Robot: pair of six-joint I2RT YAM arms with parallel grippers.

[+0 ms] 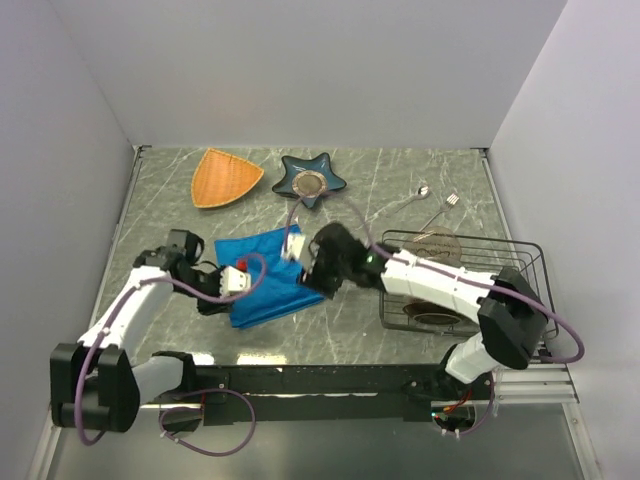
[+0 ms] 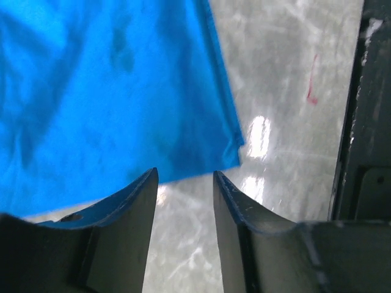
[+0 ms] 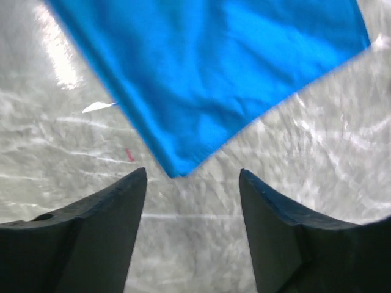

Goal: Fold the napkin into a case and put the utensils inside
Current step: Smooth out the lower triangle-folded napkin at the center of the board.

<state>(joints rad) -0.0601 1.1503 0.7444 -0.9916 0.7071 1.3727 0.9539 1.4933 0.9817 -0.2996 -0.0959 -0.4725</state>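
no legible text, labels, brands, numbers or signs

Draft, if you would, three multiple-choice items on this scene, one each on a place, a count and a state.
1. Where on the table do the spoon and fork lie? A near left corner; B the middle; C far right.
2. How many dishes sit along the far edge? A one; B two; C four.
3. By the napkin, how is the left tool? A open, gripping nothing; B shut on the napkin; C shut on the fork.
Key: 1 C, both lie far right; 2 B, an orange dish and a dark star dish; 3 A, its jaws stand apart, nothing between.
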